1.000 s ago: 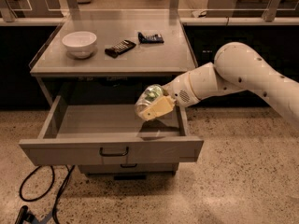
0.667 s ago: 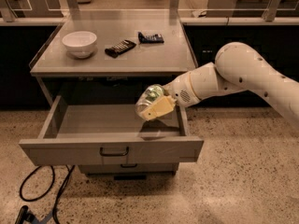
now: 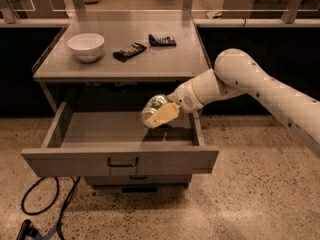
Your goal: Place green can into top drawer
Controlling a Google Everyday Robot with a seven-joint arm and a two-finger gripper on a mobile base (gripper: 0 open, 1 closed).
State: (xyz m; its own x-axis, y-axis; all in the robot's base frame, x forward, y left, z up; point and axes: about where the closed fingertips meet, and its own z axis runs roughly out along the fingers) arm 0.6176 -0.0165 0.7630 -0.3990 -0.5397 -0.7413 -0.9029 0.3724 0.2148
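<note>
The top drawer (image 3: 120, 159) is pulled out wide open below the grey table; its inside holds nothing but the can hanging over it. My gripper (image 3: 159, 114) reaches in from the right, over the right part of the open drawer, a little above its floor. It is shut on the green can (image 3: 153, 107), which lies tilted on its side between the tan fingers (image 3: 163, 116), its silver end pointing left and down. The can is partly covered by the fingers.
On the table top (image 3: 165, 59) stand a white bowl (image 3: 86, 46) at the left and two dark snack bars in the middle. A lower drawer front (image 3: 137, 180) sits beneath. A black cable (image 3: 45, 209) lies on the floor at the left.
</note>
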